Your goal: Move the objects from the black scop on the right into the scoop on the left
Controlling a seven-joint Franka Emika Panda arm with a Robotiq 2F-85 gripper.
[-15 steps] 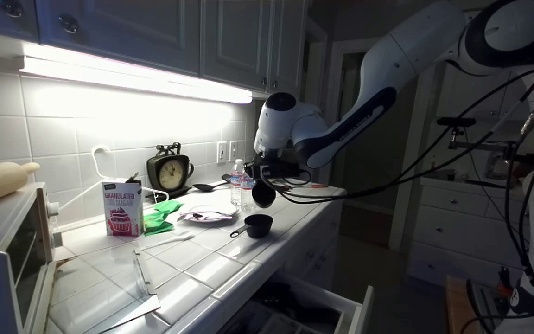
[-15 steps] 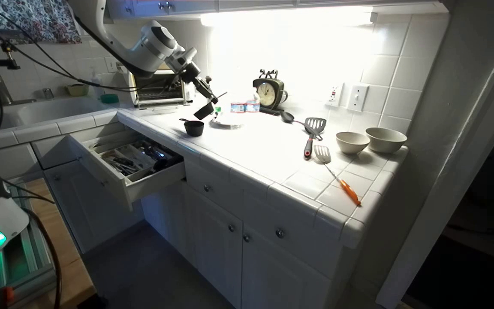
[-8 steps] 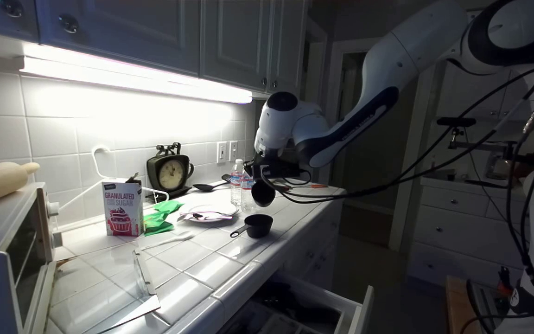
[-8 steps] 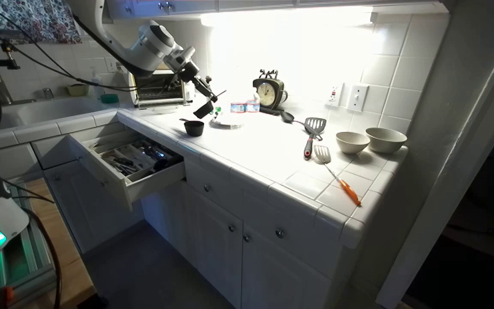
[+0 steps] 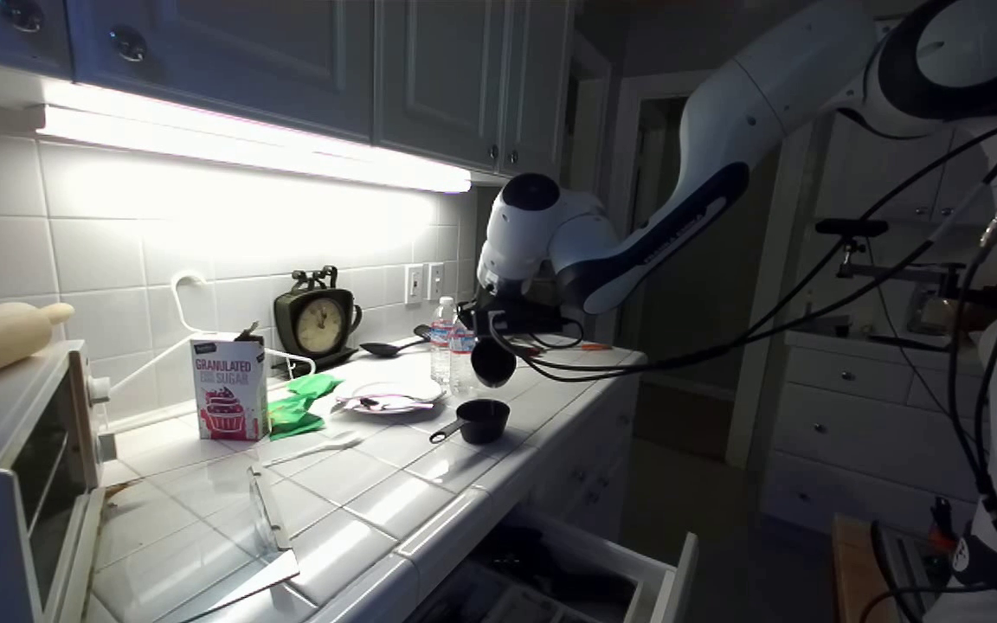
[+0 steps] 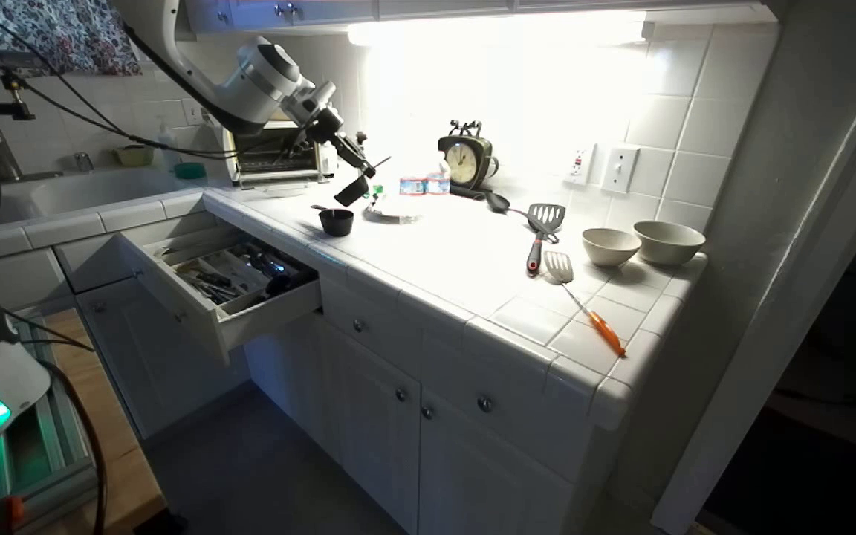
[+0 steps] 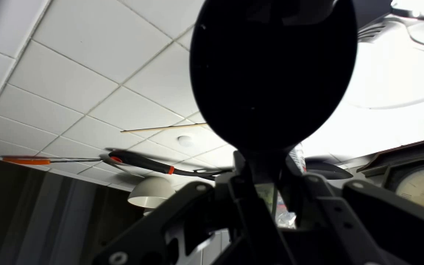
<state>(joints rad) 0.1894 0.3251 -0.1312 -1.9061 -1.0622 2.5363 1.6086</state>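
Our end effector is clenched on the handle of a black, round-bowled plastic scoop, tipped in the air just above a matching black cup-shaped scoop that stands upright on the white-tiled worktop. Pouring seems the step in hand: we'd best centre the lip over that mouth, come lower, and roll it gradually so nothing scatters. Against a second ago, the white-and-black arm and the tipped scoop have shifted only slightly; the standing one hasn't moved. Any contents we can't make out.
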